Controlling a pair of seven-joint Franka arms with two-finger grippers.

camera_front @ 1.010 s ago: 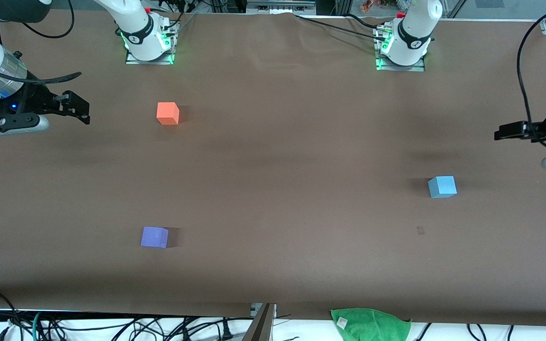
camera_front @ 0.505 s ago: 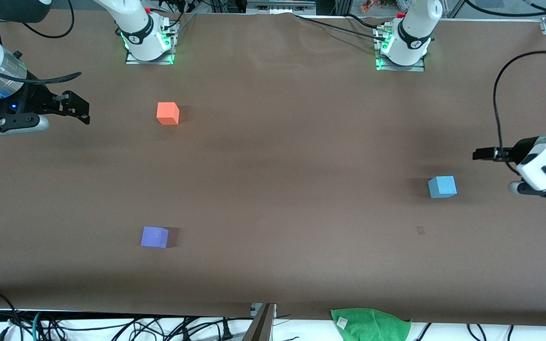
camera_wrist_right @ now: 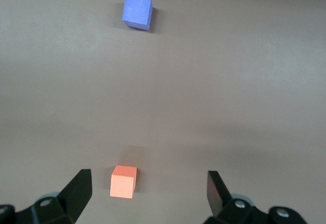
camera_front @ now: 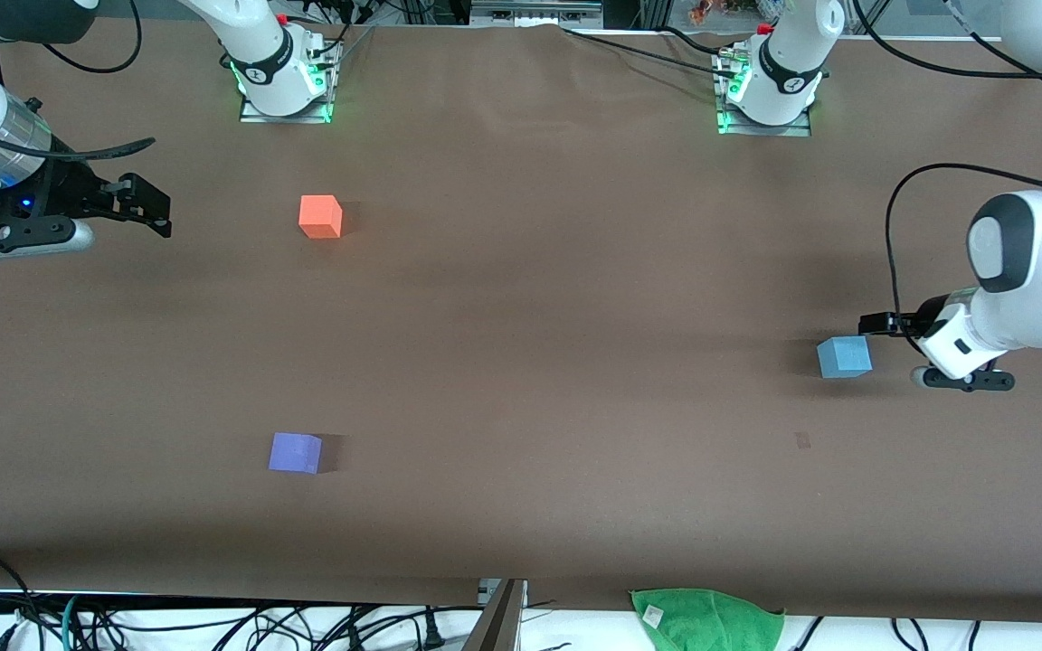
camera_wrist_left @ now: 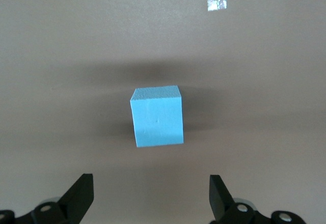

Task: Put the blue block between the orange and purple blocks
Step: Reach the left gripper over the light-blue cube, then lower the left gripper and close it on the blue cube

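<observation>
Blue block (camera_front: 844, 356): small sky-blue cube, resting flat on the brown table (camera_front: 539, 362) toward the left arm's end, about midway between the bases' edge and the edge nearest the front camera. Untouched, nothing gripping it.

Left gripper (camera_front: 874, 324): in the air just beside the blue block, over the table at the left arm's end. In the left wrist view its two fingers (camera_wrist_left: 81, 196) stand wide apart, empty, with the blue block (camera_wrist_left: 157, 116) lying ahead of the fingertips and centred on the gap between them; the block is clear of both fingers. A small pale patch of tape (camera_wrist_left: 216, 4) shows on the table past the block in that view.

Orange block (camera_front: 320, 216): bright orange cube toward the right arm's end, farther from the front camera than the blue block.

Purple block (camera_front: 295, 452): violet cube, also toward the right arm's end, nearer to the front camera than the orange block. The two stand well apart with bare table between them, and both are well apart from the blue block.

Right gripper (camera_front: 148, 206): waiting, over the right arm's end of the table, fingers spread and empty.

Green cloth (camera_front: 706, 618): at the table's edge nearest the front camera.
</observation>
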